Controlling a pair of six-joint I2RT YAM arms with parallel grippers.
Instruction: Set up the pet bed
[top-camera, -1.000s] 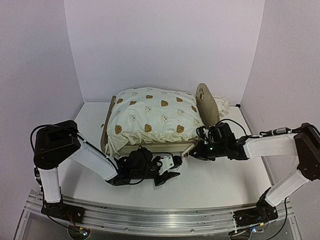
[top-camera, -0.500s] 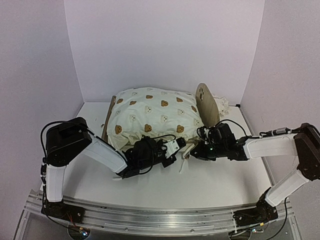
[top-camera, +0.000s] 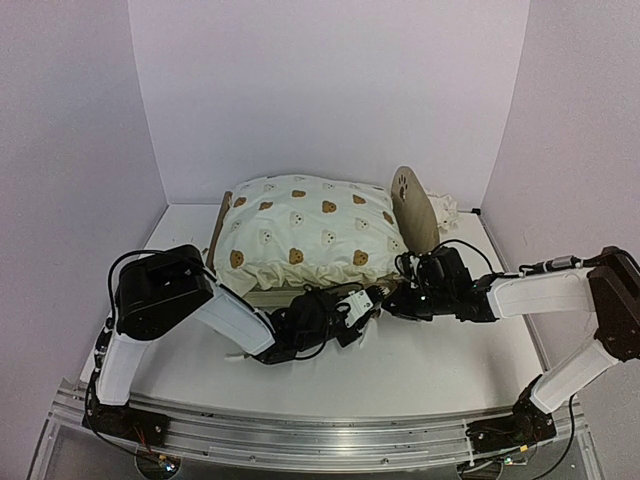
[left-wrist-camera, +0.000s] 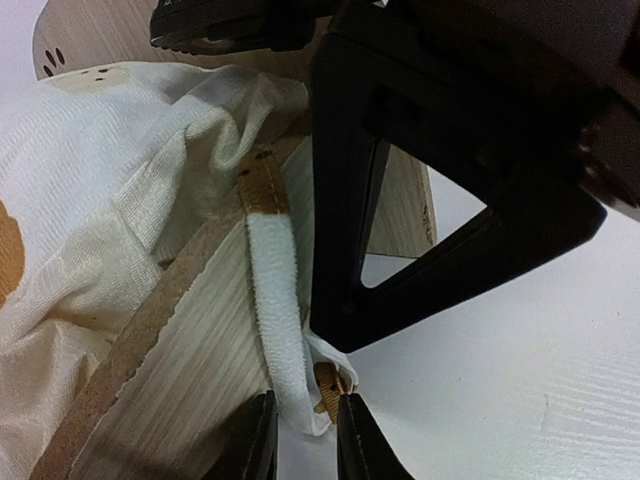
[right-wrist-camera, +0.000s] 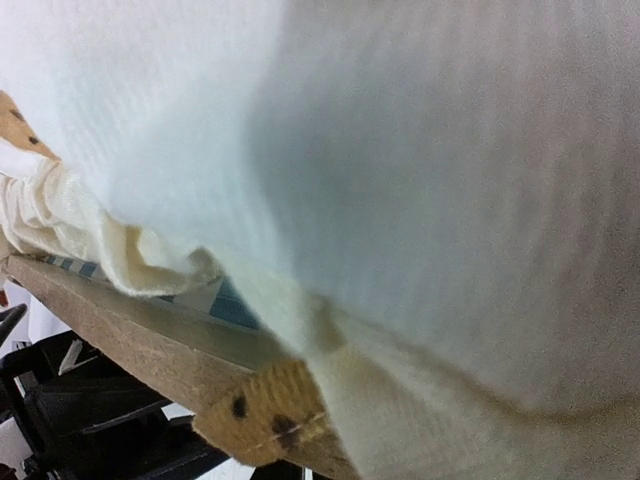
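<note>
The pet bed (top-camera: 262, 297) stands mid-table with its paw-print headboard (top-camera: 413, 208) at the right end. A cream bear-print cushion (top-camera: 305, 235) is heaped on it. My left gripper (top-camera: 368, 303) is at the bed's front right corner. In the left wrist view its jaws (left-wrist-camera: 305, 440) stand slightly apart round the looped end of a white strap (left-wrist-camera: 275, 300) with a tan tab (left-wrist-camera: 330, 385). The loop is not squashed. My right gripper (top-camera: 392, 298) sits just right of it. Its black finger (left-wrist-camera: 345, 200) stands against the corner, and its own view is filled by cushion (right-wrist-camera: 400, 150).
Crumpled cream fabric (top-camera: 447, 210) lies behind the headboard, near the right wall. Blue-striped base (right-wrist-camera: 235, 305) shows under the cushion above the wooden rail (right-wrist-camera: 110, 310). White walls close in on three sides.
My left arm swung from the table in front of the bed up and right to its front right corner. Its jaws closed on the way, then parted a little. The right arm stayed put.
</note>
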